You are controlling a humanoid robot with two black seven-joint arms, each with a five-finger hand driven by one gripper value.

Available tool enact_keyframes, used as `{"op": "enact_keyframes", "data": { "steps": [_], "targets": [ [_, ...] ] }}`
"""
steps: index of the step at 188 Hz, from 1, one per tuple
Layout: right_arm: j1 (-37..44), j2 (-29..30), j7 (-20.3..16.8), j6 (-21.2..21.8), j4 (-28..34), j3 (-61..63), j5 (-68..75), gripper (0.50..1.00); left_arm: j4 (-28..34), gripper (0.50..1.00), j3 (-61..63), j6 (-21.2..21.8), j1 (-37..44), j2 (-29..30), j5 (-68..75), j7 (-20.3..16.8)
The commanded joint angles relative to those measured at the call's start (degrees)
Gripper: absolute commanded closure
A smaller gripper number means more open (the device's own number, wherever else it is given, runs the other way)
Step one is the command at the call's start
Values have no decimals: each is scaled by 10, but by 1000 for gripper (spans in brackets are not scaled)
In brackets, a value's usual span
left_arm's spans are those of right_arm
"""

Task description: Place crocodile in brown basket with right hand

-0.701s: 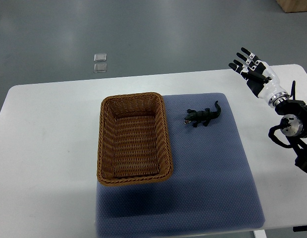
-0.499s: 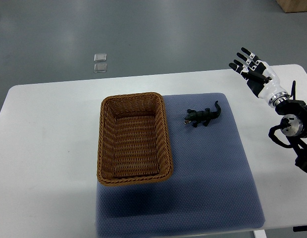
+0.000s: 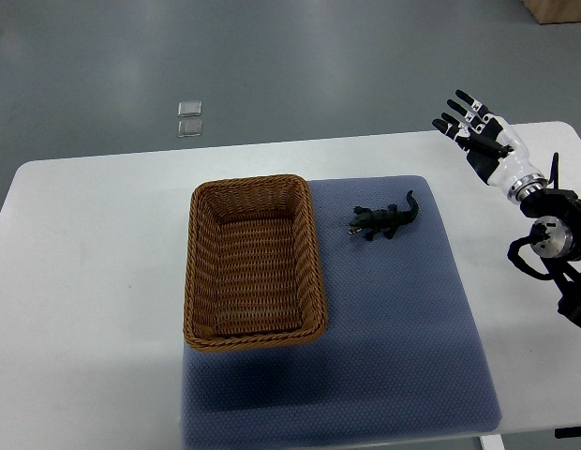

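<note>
A small dark green toy crocodile (image 3: 384, 220) lies on the blue mat (image 3: 394, 328), just right of the brown wicker basket (image 3: 204, 262), which is empty. My right hand (image 3: 473, 127) hovers over the table's far right corner, well to the right of and beyond the crocodile, with its fingers spread and holding nothing. Its arm (image 3: 548, 234) comes in from the right edge. No left arm shows.
The white table (image 3: 84, 281) carries the mat and basket. Beyond its far edge, two small clear square pieces (image 3: 188, 118) lie on the grey floor. A brown box corner (image 3: 558, 9) shows at the top right.
</note>
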Motion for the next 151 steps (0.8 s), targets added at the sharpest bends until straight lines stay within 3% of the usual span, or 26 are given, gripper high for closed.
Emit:
{"op": "enact_keyframes", "data": {
  "steps": [1, 151],
  "targets": [
    [1, 0, 0, 1, 0, 0, 0, 572, -1, 500, 0, 0, 0, 0, 0, 0],
    [6, -14, 1, 11, 1, 3, 0, 572, 0, 500, 0, 0, 0, 0, 0, 0]
  ]
}}
